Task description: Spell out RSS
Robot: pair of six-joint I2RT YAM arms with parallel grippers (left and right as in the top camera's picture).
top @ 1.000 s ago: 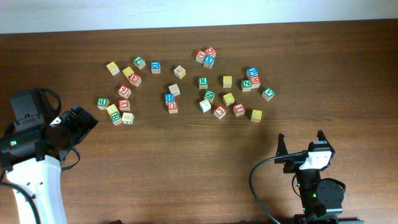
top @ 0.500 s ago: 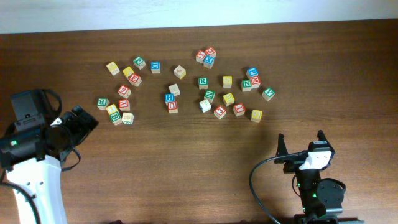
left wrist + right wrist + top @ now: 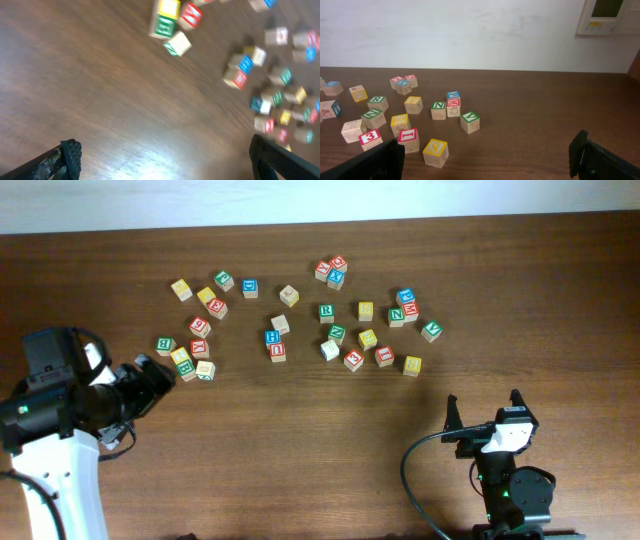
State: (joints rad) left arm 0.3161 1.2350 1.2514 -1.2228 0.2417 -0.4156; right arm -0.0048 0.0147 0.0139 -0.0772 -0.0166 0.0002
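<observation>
Jaws on both arms are standing spread wide and gripping nothing. In the left wrist view the fingertips (image 3: 70, 152) are sitting at the bottom corners with only bare worktop (image 3: 100, 100) between them, and the right wrist view is showing a yellow cube between the fingertips. What is changing is the left arm (image 3: 60, 395): over the last half second it is swinging inward, so the left jaws are now lying just beside the left cluster (image 3: 187, 350) of cubes, and the blur in its wrist view is telling us it is moving fast. The right arm (image 3: 505, 450) is staying parked at the near edge, and no cube is shifting. The R cube (image 3: 326, 311) is sitting face up in the middle group, well apart from the left jaws and nearer the right arm's side. Yellow cubes (image 3: 365, 310) are lying just beside it and others are scattered in the left cluster, but we are not managing to read which ones carry S. We are judging that the task is only starting, with no letter set out yet. The left arm is probably reaching for a yellow cube on its own side, though we are not able to tell its target.
</observation>
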